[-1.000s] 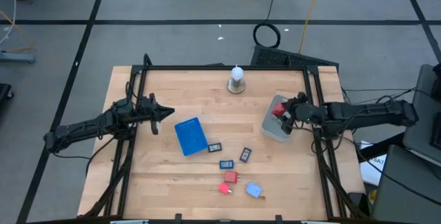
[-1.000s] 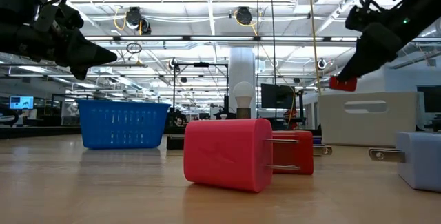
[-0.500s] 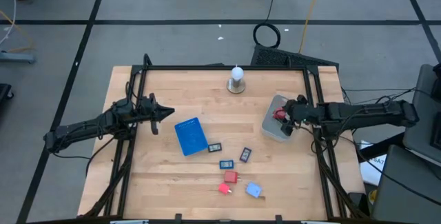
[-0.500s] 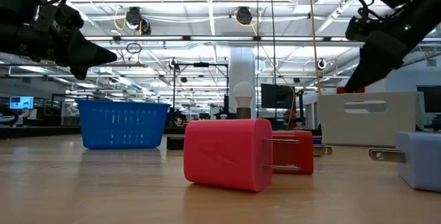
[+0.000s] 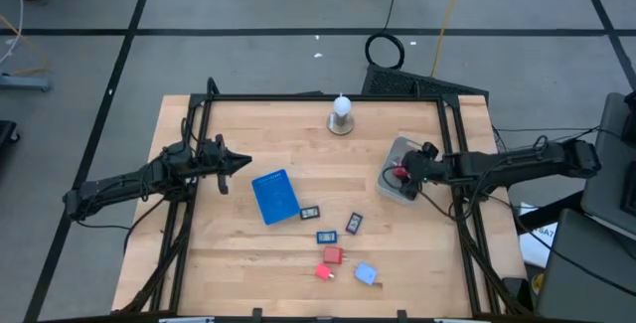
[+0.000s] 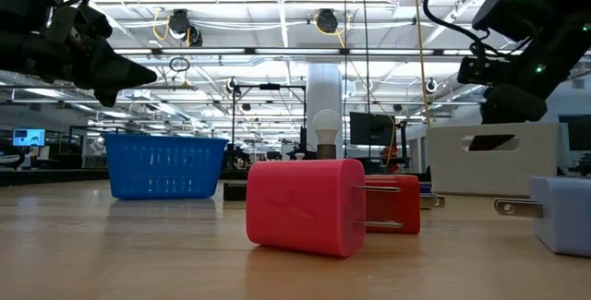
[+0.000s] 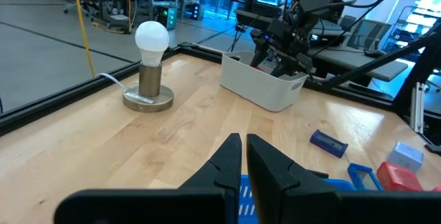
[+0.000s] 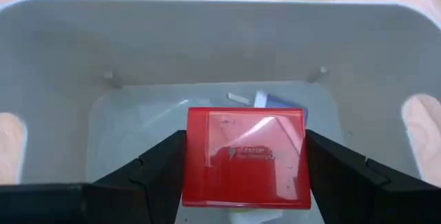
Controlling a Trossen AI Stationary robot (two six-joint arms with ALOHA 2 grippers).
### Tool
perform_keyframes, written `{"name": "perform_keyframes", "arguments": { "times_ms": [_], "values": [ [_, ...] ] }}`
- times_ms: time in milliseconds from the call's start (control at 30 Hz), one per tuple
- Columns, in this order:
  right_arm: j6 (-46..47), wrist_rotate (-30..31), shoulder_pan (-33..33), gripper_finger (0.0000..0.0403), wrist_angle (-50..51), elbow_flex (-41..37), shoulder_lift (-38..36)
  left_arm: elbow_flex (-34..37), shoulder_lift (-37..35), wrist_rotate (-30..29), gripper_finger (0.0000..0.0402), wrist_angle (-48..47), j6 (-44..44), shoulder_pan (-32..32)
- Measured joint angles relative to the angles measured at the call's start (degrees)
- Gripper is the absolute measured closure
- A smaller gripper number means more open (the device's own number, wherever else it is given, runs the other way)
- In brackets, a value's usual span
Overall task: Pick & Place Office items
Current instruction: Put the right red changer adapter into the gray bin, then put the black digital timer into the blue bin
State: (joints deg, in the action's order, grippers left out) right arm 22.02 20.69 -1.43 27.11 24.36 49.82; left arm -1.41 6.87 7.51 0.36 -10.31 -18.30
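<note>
Red charger block [image 8: 243, 156] sits clamped between the right gripper [image 5: 402, 172] fingers, lowered inside the grey bin [image 5: 386, 186] at the bench's [image 5: 238, 253] right side. This looks like the placing step; next the fingers need to part so the block drops among the pieces already on the bin floor. Other items wait near the front edge: two red plugs [image 5: 329, 260], a light-blue plug [image 5: 365, 274], dark rectangles [image 5: 325, 236]. Farther left, the left gripper [image 5: 241, 163] hovers idle, fingers pressed together, beside the blue basket [image 5: 274, 196].

Wooden table [image 5: 248, 243] with black frame. On it: grey container [image 5: 390, 186], bulb on stand [image 5: 341, 114], flat blue basket [image 5: 274, 196]. Loose office items [image 5: 338, 243] scattered near front edge.
</note>
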Motion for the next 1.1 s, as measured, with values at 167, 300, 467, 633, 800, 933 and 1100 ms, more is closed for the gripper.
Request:
{"name": "perform_keyframes", "arguments": {
  "times_ms": [167, 300, 467, 633, 800, 933, 1100],
  "values": [
    [-2.14, -3.01, 0.00, 0.0105, -3.06, -0.11, -0.76, -0.01, -0.02, 0.01, 0.0378, 0.00, 0.00, 0.01],
    [-4.60, -3.03, 0.00, 0.0041, -6.12, 0.22, -3.51, -0.01, -0.02, 0.02, 0.0378, 0.00, -0.38, 0.01],
    [-5.22, -3.06, 0.00, 0.0022, -8.91, 0.22, -9.82, 0.00, -0.02, 0.02, 0.0378, 0.02, -0.55, 0.00],
    [-9.52, -10.23, 0.02, 0.0050, -12.31, 0.24, -19.40, -0.01, -0.02, 0.03, 0.0378, 0.01, -0.52, 0.01],
    [-11.32, -12.99, 0.04, 0.0108, -12.96, -0.68, -29.55, -0.01, -0.02, 0.03, 0.0378, 0.02, -3.02, 0.00],
    [-14.83, -12.53, 0.04, 0.0179, -19.86, -5.87, -38.00, -0.01, -0.02, 0.04, 0.0378, 0.02, -3.75, 0.01],
    [-18.46, -14.86, 0.04, 0.0280, -30.28, -14.69, -46.68, 0.00, 0.00, -1.87, 0.0378, -0.15, -5.96, 0.02]
  ]
}}
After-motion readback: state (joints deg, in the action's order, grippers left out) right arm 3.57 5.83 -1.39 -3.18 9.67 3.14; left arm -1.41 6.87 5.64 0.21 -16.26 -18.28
